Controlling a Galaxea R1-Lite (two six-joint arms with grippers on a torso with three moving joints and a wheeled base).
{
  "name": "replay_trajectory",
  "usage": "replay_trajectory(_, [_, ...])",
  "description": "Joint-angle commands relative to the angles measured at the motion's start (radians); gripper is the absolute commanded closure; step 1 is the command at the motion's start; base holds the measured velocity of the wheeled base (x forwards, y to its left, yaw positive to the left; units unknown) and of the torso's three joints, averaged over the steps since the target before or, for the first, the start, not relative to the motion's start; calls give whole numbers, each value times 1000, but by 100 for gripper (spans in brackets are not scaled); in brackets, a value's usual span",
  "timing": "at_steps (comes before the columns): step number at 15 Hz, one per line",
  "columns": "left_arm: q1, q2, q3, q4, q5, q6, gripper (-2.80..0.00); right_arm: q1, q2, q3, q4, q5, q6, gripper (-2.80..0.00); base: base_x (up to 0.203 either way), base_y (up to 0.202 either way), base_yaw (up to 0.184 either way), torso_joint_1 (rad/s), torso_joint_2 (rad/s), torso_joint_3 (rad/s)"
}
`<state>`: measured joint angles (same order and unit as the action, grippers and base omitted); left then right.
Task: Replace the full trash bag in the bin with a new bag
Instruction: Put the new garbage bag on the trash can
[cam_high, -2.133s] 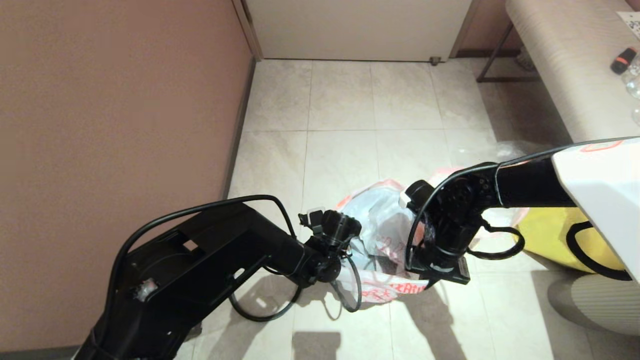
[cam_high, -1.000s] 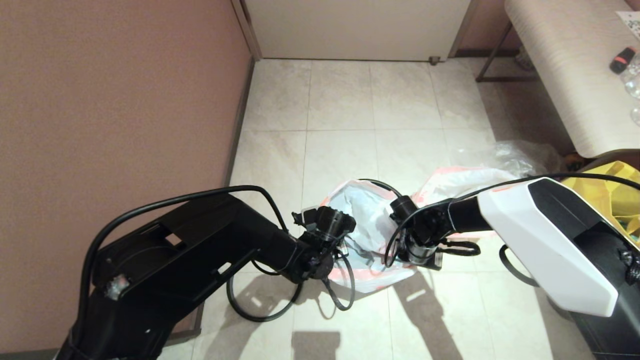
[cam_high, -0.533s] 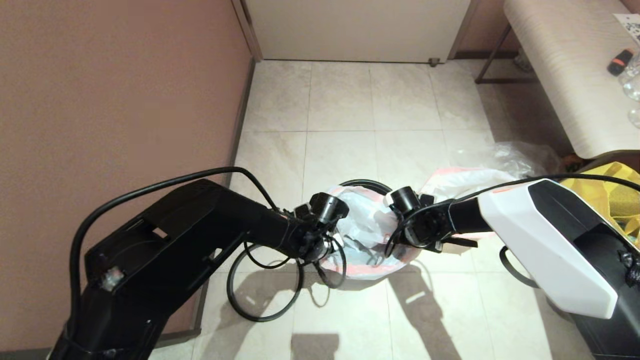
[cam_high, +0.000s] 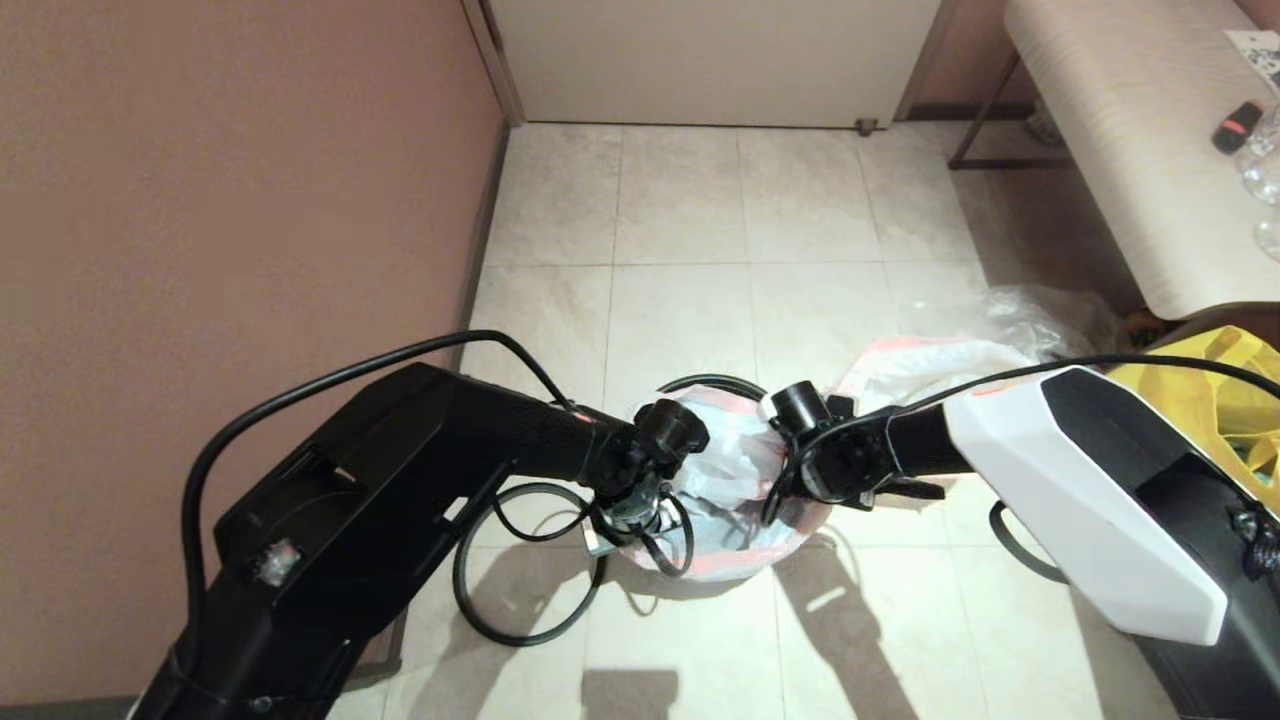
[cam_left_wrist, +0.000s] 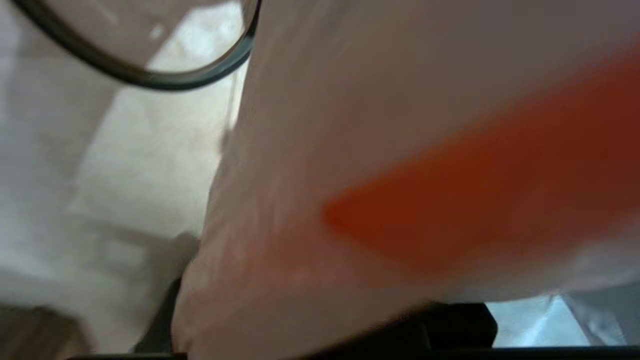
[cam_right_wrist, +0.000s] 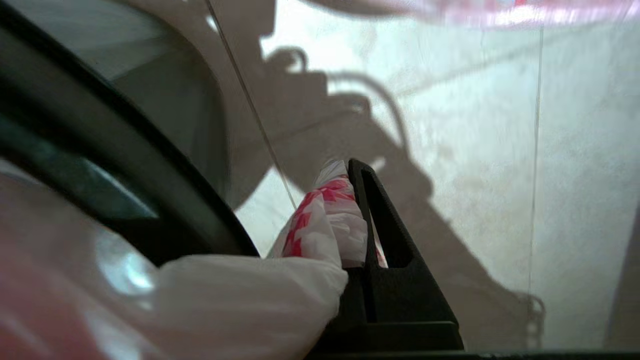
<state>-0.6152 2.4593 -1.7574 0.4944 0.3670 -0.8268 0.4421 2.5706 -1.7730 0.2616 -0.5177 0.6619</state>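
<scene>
The new bag (cam_high: 735, 475), white film with a pink rim band, is spread over the small dark bin (cam_high: 712, 381); only the far arc of the bin's rim shows. My left gripper (cam_high: 628, 518) is at the bag's left side, where film (cam_left_wrist: 400, 150) covers most of the left wrist view. At the bag's right side, my right gripper (cam_high: 806, 495) is shut on a bunched piece of the bag's red-printed rim (cam_right_wrist: 320, 225), just outside the bin's rim (cam_right_wrist: 125, 165). The full trash bag (cam_high: 930, 362) lies on the floor to the bin's right, partly behind my right arm.
A crumpled clear bag (cam_high: 1045, 310) lies beyond the full one. A big yellow bag (cam_high: 1215, 385) stands at the right under a bench (cam_high: 1130, 150). A brown wall (cam_high: 230, 200) runs along the left, with a closed door (cam_high: 710, 60) ahead.
My right gripper has come lower and closer to the bin, drawing the bag's mouth down around it. The bin's far rim now shows above the bag.
</scene>
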Motion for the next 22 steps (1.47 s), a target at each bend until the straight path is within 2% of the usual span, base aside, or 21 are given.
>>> replay_trajectory(1, [-16,-45,-5,71,-3,41,0,6,-21,39,4,4,0,0,0,0,0,0,0,0])
replay_trajectory(2, [-24,-60,-4,117,-30,72,0,8,-41,75,1,8,-8,0,0,0,0,0,0,0])
replay_trajectory(3, [-27,-58,-5,127,-58,75,0,11,-71,119,-5,12,-23,-267,0,0,0,0,0,0])
replay_trajectory(4, [-26,-50,-8,115,-64,74,0,13,-98,157,-18,20,-38,-280,0,0,0,0,0,0])
replay_trajectory(5, [-25,-49,-3,80,-72,71,-151,12,-120,180,-54,25,-52,-280,0,0,0,0,0,0])
replay_trajectory(6, [-23,-46,5,47,-85,68,-280,12,-125,187,-67,12,-53,-280,0,0,0,0,0,0])
replay_trajectory(9, [-17,-48,30,-5,-95,67,-280,13,-178,237,-27,-33,-20,-280,0,0,0,0,0,0])
replay_trajectory(11, [-6,-54,25,5,-87,70,-280,1,-270,272,-17,-5,1,-280,0,0,0,0,0,0])
replay_trajectory(12, [-5,-59,21,20,-91,72,-280,-9,-331,282,-16,41,5,-280,0,0,0,0,0,0])
replay_trajectory(15, [-14,-94,20,42,-95,72,-280,-36,-471,291,-14,243,8,-280,0,0,0,0,0,0])
replay_trajectory(16, [-20,-97,23,43,-95,72,-280,-36,-492,295,-10,264,7,-280,0,0,0,0,0,0])
replay_trajectory(17, [-21,-102,25,45,-95,73,-280,-34,-517,305,-8,282,7,0,0,0,0,0,0,0])
replay_trajectory(20, [-35,-140,26,81,-103,74,-280,-39,-605,353,8,395,30,0,0,0,0,0,0,0])
replay_trajectory(22, [-35,-140,21,103,-111,74,-280,-37,-573,380,14,382,30,0,0,0,0,0,0,0])
